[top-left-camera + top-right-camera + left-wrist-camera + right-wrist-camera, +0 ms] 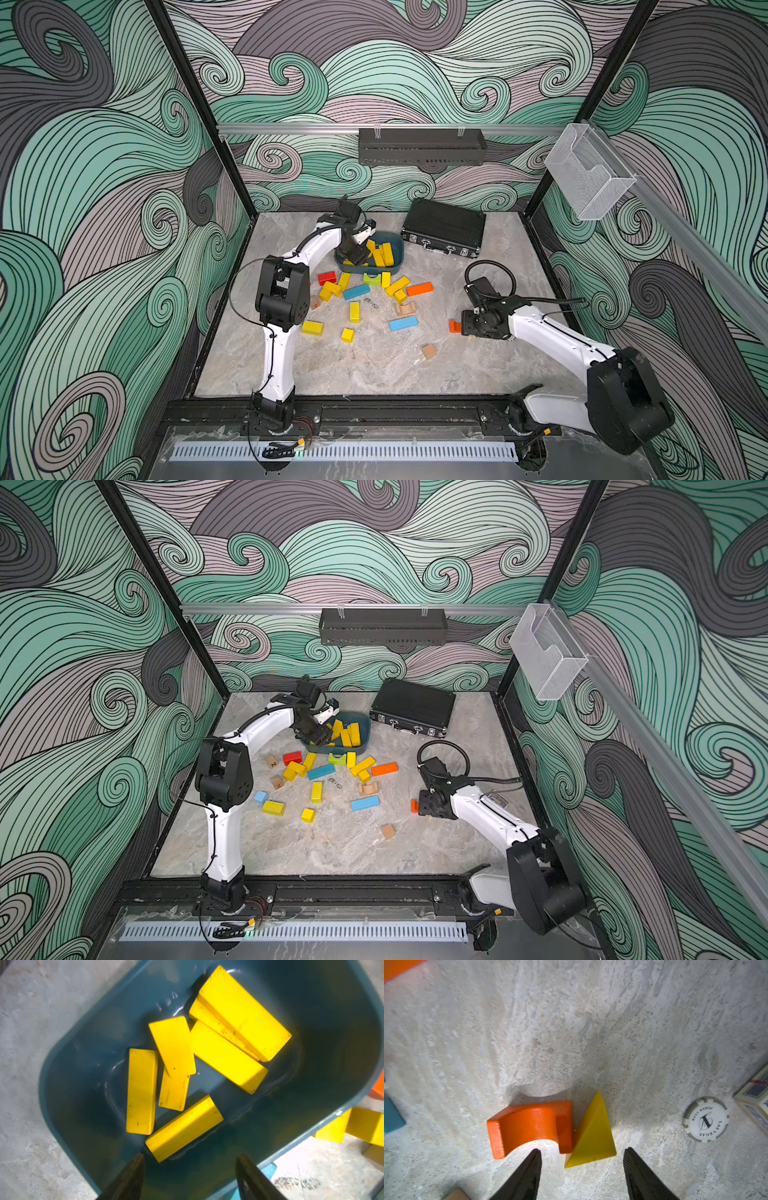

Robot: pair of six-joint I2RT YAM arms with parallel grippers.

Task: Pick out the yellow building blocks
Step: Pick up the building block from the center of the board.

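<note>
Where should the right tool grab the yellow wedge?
Grip the yellow wedge low at its wide end, from above, right tool straddling it. Its faces slope to a ridge and taper to a point, so a high pinch would likely slip. The orange arch touches one side, leaving little room.

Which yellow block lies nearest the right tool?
The triangular wedge beside the orange arch, just ahead of the right tool; the other yellow blocks lie far off.

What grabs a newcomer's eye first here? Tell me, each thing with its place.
First, the teal bin at the back of the table, holding bright yellow blocks, with the left claw open above it. In front of it, loose blocks of many colours lie scattered. To the right, the right claw hangs open close to a yellow wedge touching an orange arch block.
</note>
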